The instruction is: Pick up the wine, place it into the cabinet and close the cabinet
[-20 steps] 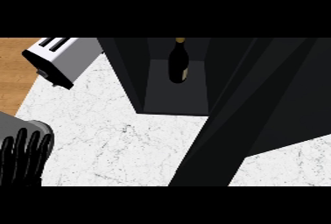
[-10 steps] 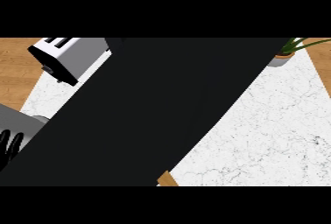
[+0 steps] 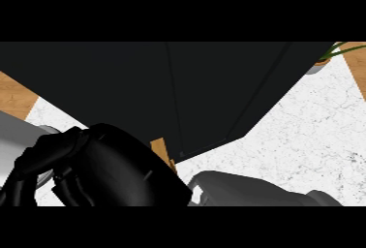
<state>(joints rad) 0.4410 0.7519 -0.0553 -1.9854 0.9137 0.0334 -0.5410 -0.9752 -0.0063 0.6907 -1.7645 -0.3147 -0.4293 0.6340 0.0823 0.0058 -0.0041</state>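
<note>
— Where is the wine?

— You cannot see the wine from the head view. The black cabinet (image 3: 107, 82) fills the upper left and middle of the view and hides whatever lies behind it. A thin seam runs down its face, and its lower corner points toward the bottom of the view.

— And my hand?

— Your right hand (image 3: 121, 169) shows large and dark at the lower left. It sits just under the cabinet's lower edge and overlaps it. Its grey forearm (image 3: 250, 191) comes in from the lower right. I cannot tell you whether that hand is spread or closed, or whether it holds anything, because it is one black shape against a black cabinet. I cannot tell whether it touches the cabinet either.

— The left hand?

— I cannot separate it from the dark mass in the lower left corner.

— What else is around?

— A tan wooden sliver (image 3: 161, 150) shows between your hand and the cabinet's corner. A grey object (image 3: 14, 140) sits at the left edge, with brown wood (image 3: 14, 99) above it. The white marble counter (image 3: 300, 135) spreads to the right, and a potted plant (image 3: 318, 67) stands at its top right.
</note>
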